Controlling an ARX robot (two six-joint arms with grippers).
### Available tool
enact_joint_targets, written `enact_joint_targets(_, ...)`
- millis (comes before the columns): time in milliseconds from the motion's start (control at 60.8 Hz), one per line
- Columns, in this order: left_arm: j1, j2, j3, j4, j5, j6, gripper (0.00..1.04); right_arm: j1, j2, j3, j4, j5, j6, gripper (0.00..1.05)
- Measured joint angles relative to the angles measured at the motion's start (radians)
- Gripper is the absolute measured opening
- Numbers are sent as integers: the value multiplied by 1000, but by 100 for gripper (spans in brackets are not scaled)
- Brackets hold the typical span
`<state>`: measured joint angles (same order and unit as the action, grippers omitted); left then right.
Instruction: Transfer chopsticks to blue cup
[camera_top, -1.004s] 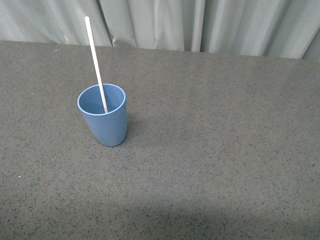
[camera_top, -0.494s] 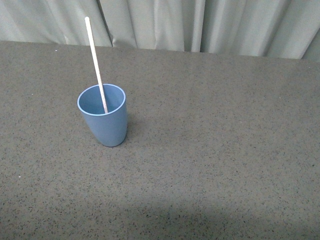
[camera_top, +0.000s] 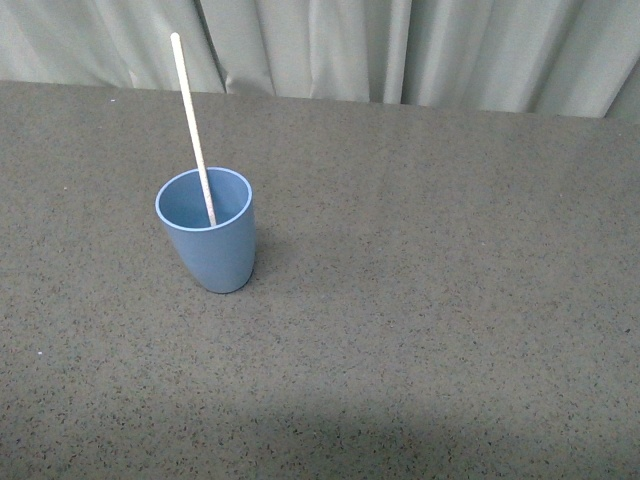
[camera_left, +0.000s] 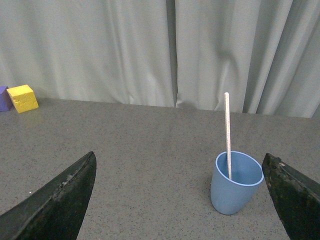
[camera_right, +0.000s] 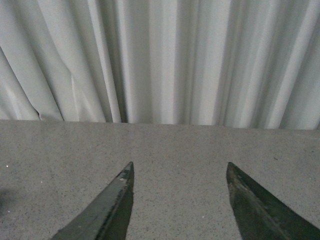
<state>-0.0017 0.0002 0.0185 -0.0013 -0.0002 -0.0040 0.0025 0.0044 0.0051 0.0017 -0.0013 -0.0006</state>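
Grey speckled tabletop (camera_top: 450, 330) runs bare from the light blue plastic tumbler (camera_top: 208, 245) toward three o'clock, curtain (camera_top: 320, 45) along its far edge. Cream-white thin chopstick (camera_top: 192, 125) stands inside, leaning toward eleven. Left gripper (camera_left: 180, 200) spread (cup ahead, apart); right gripper (camera_right: 180, 200) spread, empty.

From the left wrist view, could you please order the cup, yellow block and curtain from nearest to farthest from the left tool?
1. Cup, close ahead, nearer one finger.
2. Yellow block, far off at the table's back edge.
3. Curtain, behind the table.
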Motion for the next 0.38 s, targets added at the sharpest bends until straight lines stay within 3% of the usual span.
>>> enact_joint_targets(247,0,0,0,0,0,0,98,0,0,0,0,0,0,97)
enact_joint_targets(378,0,0,0,0,0,0,98,0,0,0,0,0,0,95)
